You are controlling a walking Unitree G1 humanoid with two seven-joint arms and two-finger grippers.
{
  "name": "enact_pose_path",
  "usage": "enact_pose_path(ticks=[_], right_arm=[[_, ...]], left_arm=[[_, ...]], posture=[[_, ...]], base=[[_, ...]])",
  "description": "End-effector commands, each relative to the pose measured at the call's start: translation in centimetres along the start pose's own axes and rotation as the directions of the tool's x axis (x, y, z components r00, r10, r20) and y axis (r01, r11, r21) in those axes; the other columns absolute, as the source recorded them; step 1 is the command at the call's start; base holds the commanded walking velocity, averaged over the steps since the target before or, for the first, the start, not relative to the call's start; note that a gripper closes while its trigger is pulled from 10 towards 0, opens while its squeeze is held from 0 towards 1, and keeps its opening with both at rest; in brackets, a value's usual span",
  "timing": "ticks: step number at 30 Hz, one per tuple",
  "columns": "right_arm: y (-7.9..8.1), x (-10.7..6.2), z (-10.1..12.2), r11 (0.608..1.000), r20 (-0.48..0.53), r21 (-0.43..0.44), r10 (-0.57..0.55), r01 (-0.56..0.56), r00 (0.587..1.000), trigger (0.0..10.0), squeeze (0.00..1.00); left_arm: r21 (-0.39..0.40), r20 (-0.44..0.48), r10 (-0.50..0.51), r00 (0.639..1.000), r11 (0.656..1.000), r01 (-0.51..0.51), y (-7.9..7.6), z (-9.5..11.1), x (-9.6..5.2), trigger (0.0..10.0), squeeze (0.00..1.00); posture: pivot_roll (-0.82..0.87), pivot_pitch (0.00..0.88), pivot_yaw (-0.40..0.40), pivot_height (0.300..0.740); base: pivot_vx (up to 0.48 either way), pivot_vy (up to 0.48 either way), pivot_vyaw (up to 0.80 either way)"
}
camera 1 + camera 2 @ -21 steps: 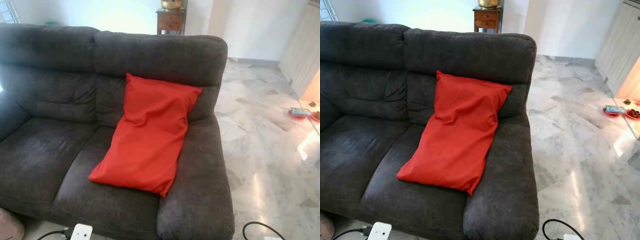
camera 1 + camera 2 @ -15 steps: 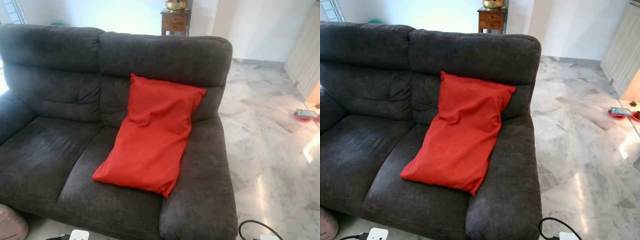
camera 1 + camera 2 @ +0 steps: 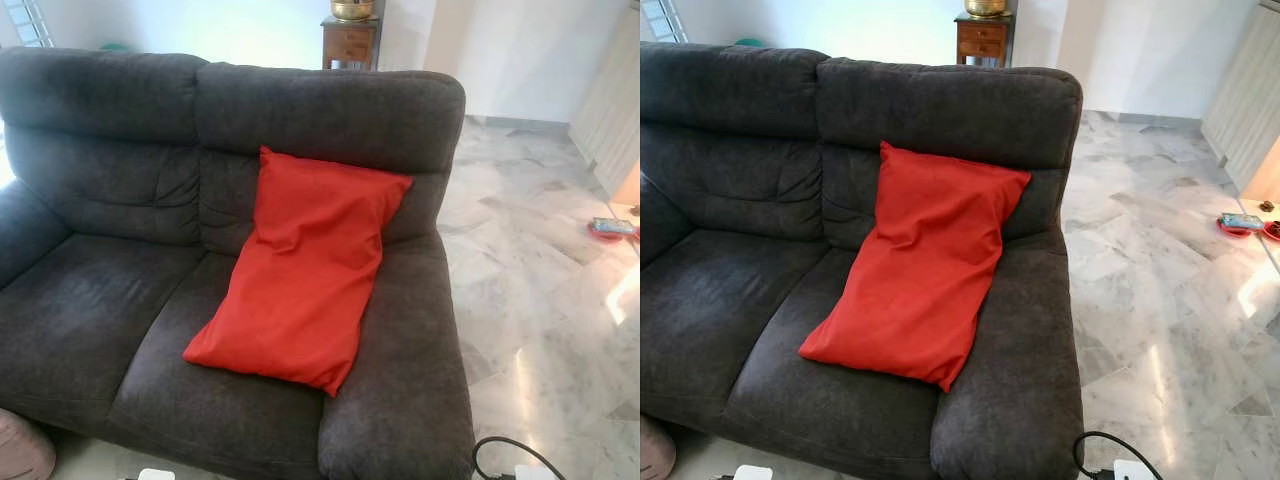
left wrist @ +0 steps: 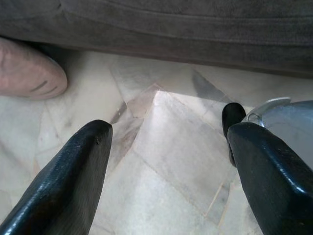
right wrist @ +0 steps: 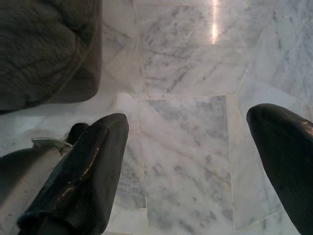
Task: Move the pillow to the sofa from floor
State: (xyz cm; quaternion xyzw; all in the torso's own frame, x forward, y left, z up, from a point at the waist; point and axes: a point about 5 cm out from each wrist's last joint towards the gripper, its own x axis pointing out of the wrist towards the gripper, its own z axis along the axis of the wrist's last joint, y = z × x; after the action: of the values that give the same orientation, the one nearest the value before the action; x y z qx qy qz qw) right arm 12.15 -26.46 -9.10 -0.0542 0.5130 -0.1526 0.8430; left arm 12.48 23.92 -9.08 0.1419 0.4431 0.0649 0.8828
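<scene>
**Red on charcoal, marble all around**

The pillow (image 3: 300, 272) is a plain, bright red with no print. The sofa (image 3: 110, 300) beneath it is dark charcoal grey, its fabric faintly mottled. The floor (image 3: 540, 300) is pale marble, white to cream with grey veining (bright glare streaks cross it). Behind the sofa a small cabinet (image 3: 347, 44) is warm brown wood, carrying a brass-gold bowl (image 3: 350, 9). A dusty pink cushion (image 4: 27, 71) lies by the sofa's base. A black cable (image 3: 1110, 445) curls on the marble. The left claw (image 4: 168, 171) and right claw (image 5: 195, 161) both have glossy black fingers.
</scene>
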Motion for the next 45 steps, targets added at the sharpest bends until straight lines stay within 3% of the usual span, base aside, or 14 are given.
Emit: enact_pose_path(ticks=[1, 13, 20, 26, 30, 45], right_arm=[[0.2, 0.0, 0.4, 1.000, 0.018, 0.004, 0.005, -0.005, 1.000, 10.0, 0.00], [0.3, 0.1, 0.9, 1.000, 0.050, 0.015, 0.012, -0.012, 0.999, 10.0, 0.00], [0.5, 0.1, 1.5, 0.999, 0.082, -0.030, 0.032, -0.030, 0.996, 10.0, 0.00], [0.2, 0.1, 2.0, 1.000, 0.113, 0.028, 0.006, -0.009, 0.994, 10.0, 0.00], [-0.4, 0.0, 3.6, 0.987, 0.220, 0.159, -0.021, -0.014, 0.975, 10.0, 0.00], [0.9, 0.0, 4.4, 0.990, 0.254, 0.109, 0.057, -0.087, 0.965, 10.0, 0.00]], left_arm=[[-0.017, -0.021, 0.005, 1.000, 1.000, -0.005, 0.3, -0.4, 0.0, 10.0, 0.00], [-0.004, -0.056, -0.005, 0.998, 1.000, 0.005, 0.0, -0.8, -0.1, 10.0, 0.00], [0.017, -0.055, -0.004, 0.998, 1.000, 0.005, 0.0, -0.8, -0.1, 10.0, 0.00], [0.012, -0.054, -0.004, 0.999, 1.000, 0.005, 0.0, -0.8, -0.1, 10.0, 0.00], [0.011, -0.048, -0.004, 0.999, 1.000, 0.005, 0.0, -0.8, -0.1, 10.0, 0.00], [0.009, -0.029, -0.004, 1.000, 1.000, 0.004, 0.1, -0.6, -0.1, 10.0, 0.00]], posture=[[0.09, 0.006, -0.019, 0.740], [0.09, 0.005, -0.018, 0.740], [0.09, 0.004, -0.018, 0.740], [0.09, 0.000, -0.019, 0.740], [0.09, 0.000, -0.017, 0.740], [0.09, 0.000, -0.019, 0.740]], base=[[0.000, 0.000, 0.00], [0.000, 0.178, 0.00], [0.000, 0.317, 0.35], [0.000, 0.316, 0.27], [0.000, 0.317, 0.00], [0.000, 0.319, 0.00]])
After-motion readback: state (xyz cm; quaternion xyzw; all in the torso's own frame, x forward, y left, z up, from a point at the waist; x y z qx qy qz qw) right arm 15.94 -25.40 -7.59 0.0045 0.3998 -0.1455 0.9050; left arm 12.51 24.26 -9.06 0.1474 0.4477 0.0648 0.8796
